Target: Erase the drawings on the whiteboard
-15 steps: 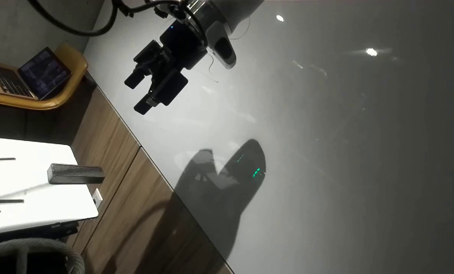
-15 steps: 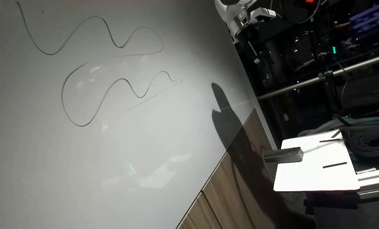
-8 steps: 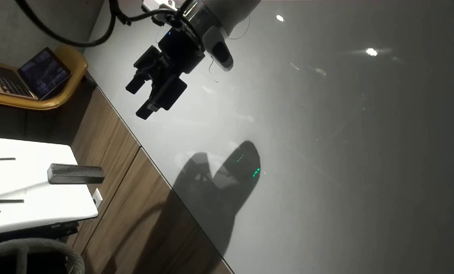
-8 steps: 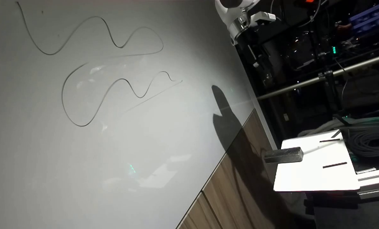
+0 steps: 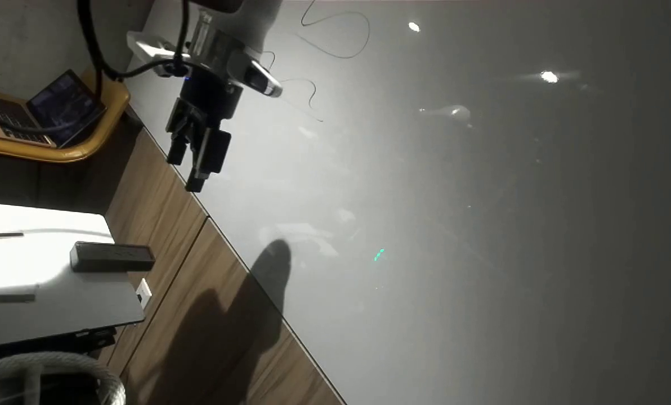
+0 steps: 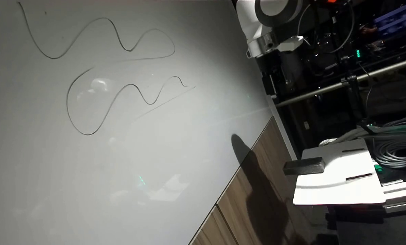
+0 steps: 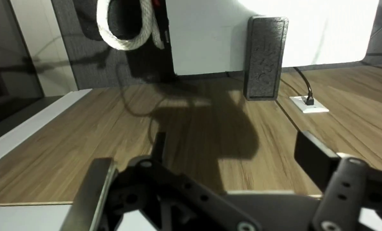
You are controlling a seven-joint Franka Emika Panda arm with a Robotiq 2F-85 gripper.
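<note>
The whiteboard (image 5: 482, 315) (image 6: 70, 190) fills most of both exterior views; a strip of it (image 7: 24, 218) shows at the bottom of the wrist view. The drawings (image 5: 341, 58) (image 6: 130, 84) are thin, dark wavy lines; the arm covers part of them in an exterior view. A dark grey eraser-like block (image 5: 112, 257) (image 6: 303, 166) lies on a white panel, one end past its edge; the wrist view shows it (image 7: 265, 59) ahead, upper right of centre. My gripper (image 5: 184, 170) (image 7: 236, 150) is open and empty, apart from block and board. Its fingertips are hard to see against black (image 6: 273, 95).
The white panel (image 5: 59, 320) (image 6: 332, 194) (image 7: 207, 41) holds the block. A brown wood strip (image 5: 161, 191) (image 7: 114, 128) with an outlet (image 7: 308, 104) borders the board. A laptop (image 5: 65, 107) sits on a yellow chair. A rope (image 7: 123, 43) and metal rail (image 6: 376, 70) are nearby.
My gripper has moved lower in both exterior views and turned to point more downward, fingers still open. Its shadow has slid mostly off the board onto the wood strip. The block has not moved.
</note>
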